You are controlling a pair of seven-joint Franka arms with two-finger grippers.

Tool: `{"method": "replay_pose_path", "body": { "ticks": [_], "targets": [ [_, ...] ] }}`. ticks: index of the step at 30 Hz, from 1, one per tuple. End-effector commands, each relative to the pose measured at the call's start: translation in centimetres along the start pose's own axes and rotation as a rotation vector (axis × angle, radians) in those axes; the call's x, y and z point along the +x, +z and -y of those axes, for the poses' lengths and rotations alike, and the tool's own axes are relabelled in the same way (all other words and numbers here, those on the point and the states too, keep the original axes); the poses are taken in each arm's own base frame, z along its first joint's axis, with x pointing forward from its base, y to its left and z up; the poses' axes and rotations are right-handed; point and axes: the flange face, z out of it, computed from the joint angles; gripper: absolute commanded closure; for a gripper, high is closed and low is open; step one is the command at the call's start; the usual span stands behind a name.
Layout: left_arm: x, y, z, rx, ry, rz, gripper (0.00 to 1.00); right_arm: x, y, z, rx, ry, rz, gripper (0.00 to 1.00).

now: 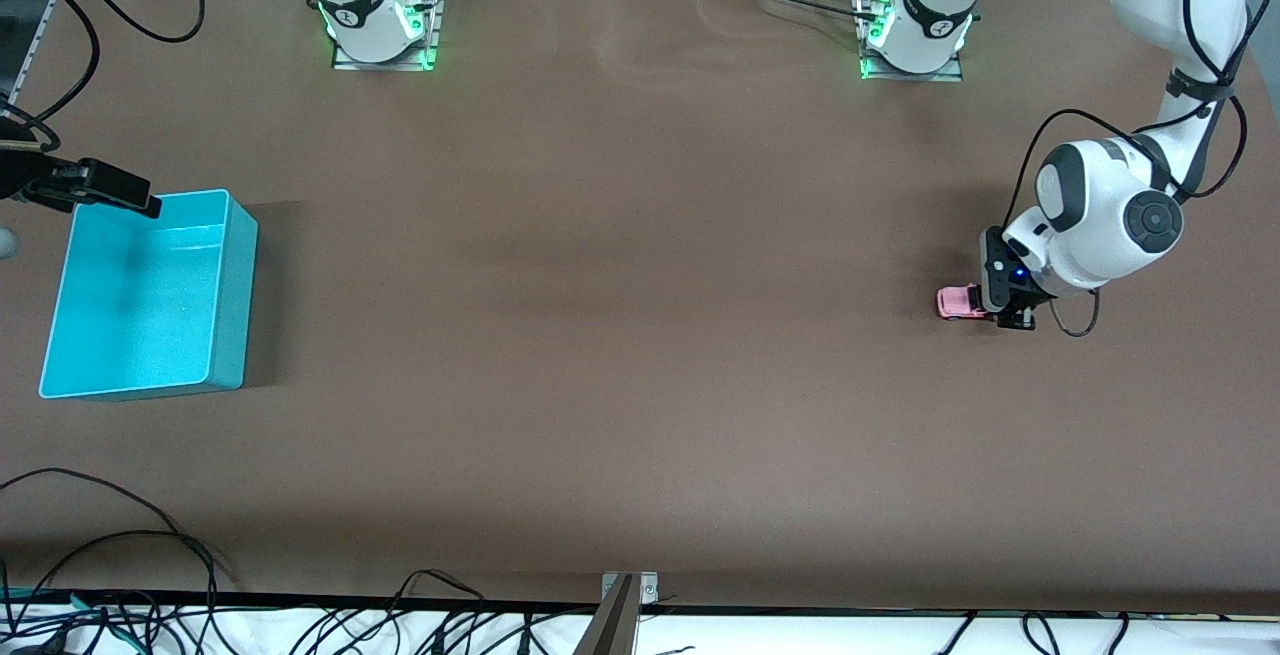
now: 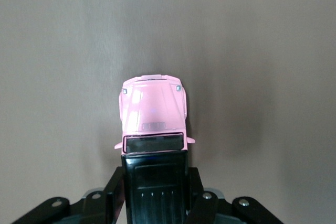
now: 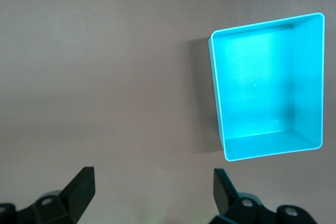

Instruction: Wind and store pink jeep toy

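Jeep: pink jeep toy (image 1: pixel 958 302) on desk (image 1: pixel 620 335), mid-right of frame, nothing blocking it.
Left pincer (image 1: pixel 1000 310): clamped on its black rear.
Right pincer (image 3: pixel 152 184): spread wide, holding nothing, beside turquoise bin (image 1: pixel 228 285), frame's left edge.

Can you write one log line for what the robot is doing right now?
left gripper: shut on pink jeep toy, on table | right gripper: open, waiting | turquoise bin: empty

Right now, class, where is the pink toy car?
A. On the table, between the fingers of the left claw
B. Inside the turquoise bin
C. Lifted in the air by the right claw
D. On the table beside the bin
A: the left claw has its fingers at the black rear sides of the pink toy car, which sits on the table, and the turquoise bin holds nothing.
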Motion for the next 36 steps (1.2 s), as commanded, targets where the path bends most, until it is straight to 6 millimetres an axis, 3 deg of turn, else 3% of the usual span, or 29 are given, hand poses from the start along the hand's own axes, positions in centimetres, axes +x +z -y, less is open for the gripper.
{"method": "replay_pose_path", "body": {
  "ticks": [1, 17, 22, 26, 34, 36],
  "targets": [
    [-3.3, 5.2, -1.8, -0.059, -0.014, 0.004, 1.00, 0.2, -0.4, 0.2, 0.017, -0.001, -0.006, 0.00],
    [-10.1, 7.0, -3.9, -0.052, 0.027, 0.021, 1.00, 0.2, -0.5, -0.2, 0.017, 0.004, -0.007, 0.00],
    [-13.2, 7.3, -4.8, -0.036, 0.033, 0.034, 1.00, 0.2, -0.4, -0.3, 0.017, 0.004, -0.005, 0.00],
    [-14.3, 7.2, -5.2, -0.028, 0.033, 0.045, 1.00, 0.2, -0.4, -0.3, 0.017, 0.002, -0.007, 0.00],
    [-14.5, 7.0, -4.8, -0.015, 0.017, 0.046, 1.00, 0.2, -0.4, -0.3, 0.017, 0.004, -0.007, 0.00],
    [-14.4, 6.7, -4.4, -0.007, 0.019, 0.050, 0.81, 0.2, -0.4, -0.3, 0.018, 0.001, -0.007, 0.00]
  ]
}}
